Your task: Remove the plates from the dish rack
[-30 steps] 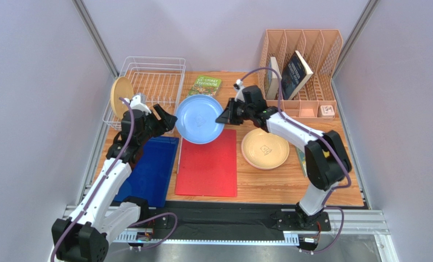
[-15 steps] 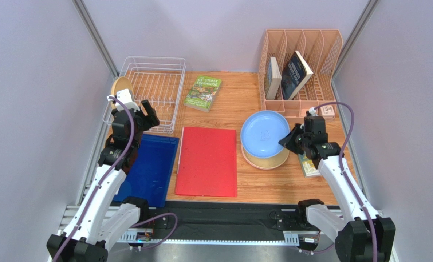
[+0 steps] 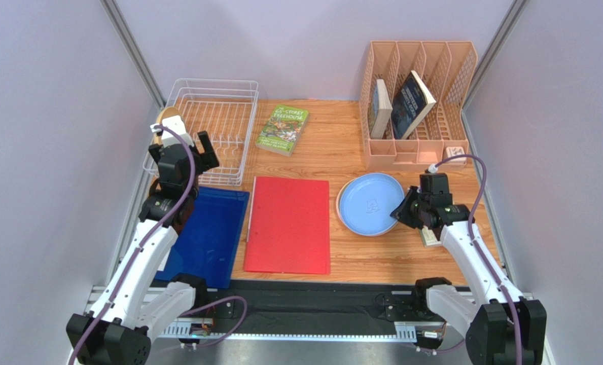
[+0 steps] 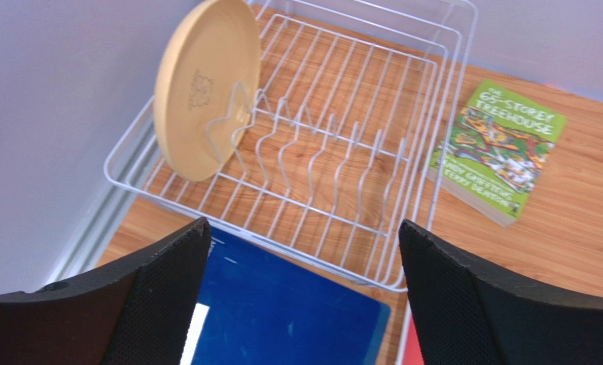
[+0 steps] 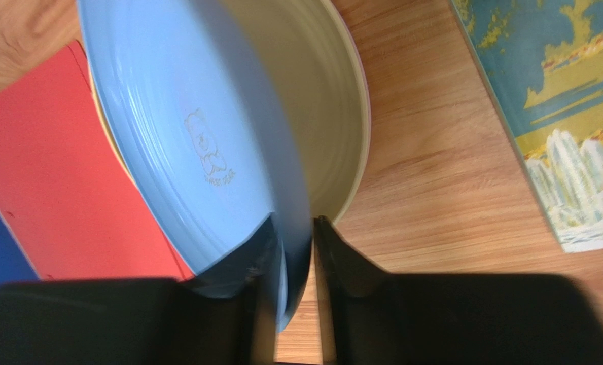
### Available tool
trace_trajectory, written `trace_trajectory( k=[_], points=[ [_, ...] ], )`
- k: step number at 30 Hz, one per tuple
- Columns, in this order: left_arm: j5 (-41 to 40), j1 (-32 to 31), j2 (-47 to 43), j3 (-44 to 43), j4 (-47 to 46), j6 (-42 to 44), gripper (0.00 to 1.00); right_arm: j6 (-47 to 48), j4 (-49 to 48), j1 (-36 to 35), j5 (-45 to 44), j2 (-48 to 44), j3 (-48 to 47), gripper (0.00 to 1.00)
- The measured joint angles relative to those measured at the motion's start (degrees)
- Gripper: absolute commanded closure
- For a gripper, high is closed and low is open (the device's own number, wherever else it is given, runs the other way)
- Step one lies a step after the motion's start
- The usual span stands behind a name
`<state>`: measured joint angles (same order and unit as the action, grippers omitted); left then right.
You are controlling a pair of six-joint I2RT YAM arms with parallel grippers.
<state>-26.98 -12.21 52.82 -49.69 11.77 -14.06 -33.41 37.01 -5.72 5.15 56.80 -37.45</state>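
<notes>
One tan round plate in white wire rack; left jaws agape, right jaws barely apart astride round blue plate.

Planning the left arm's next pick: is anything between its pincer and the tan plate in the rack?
No loose object. The open left pincer faces the tan plate; only the near wire wall of the dish rack and one prong intervene.

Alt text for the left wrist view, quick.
One tan plate stands on edge at the left end of the white wire dish rack, other prongs bare. Open fingers frame the bottom over a blue folder; a green 65-Storey Treehouse book lies right of the rack.
</notes>
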Motion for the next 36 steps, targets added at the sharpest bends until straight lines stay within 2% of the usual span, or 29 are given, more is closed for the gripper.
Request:
trace_trajectory(
  k=[2,3,4,9,16,23,28,32,34,36],
  points=[
    [-1.9,0.1,0.8,0.0,-0.8,0.5,0.0,0.2,-0.5,0.0,0.1,0.7,0.0,0.63],
    [-2.4,0.4,1.2,0.0,-1.2,0.5,0.0,0.2,-0.8,0.0,0.3,1.0,0.0,0.51],
    [-2.4,0.9,1.7,0.0,-1.6,0.5,0.0,0.3,-1.0,0.0,0.4,1.3,0.0,0.45],
    [-2.5,4.8,4.8,0.0,-2.5,0.2,0.0,0.7,-1.2,0.0,0.7,3.0,-0.3,0.31],
    [-1.9,9.9,10.8,-1.8,-2.8,-0.3,0.0,1.9,1.8,0.0,-3.3,4.0,-5.5,0.31],
    [-2.2,14.9,17.5,-4.6,-6.7,-0.3,0.01,2.9,1.7,0.0,-5.4,0.4,-7.3,0.3],
    [-1.9,18.7,23.5,-4.9,-11.4,-0.1,0.05,3.7,1.1,0.0,-4.4,4.3,-10.5,0.31],
    [-1.7,20.5,28.7,-5.2,-15.3,0.8,0.17,4.2,-1.2,0.0,-2.8,9.2,-11.9,0.31],
    [-1.7,20.6,31.3,-5.4,-17.6,1.8,0.2,4.3,-2.0,0.0,-1.7,12.2,-12.6,0.32],
    [-1.8,20.6,33.4,-5.4,-20.0,3.4,0.29,4.4,-3.0,0.0,-0.8,15.3,-13.3,0.32]
  ],
)
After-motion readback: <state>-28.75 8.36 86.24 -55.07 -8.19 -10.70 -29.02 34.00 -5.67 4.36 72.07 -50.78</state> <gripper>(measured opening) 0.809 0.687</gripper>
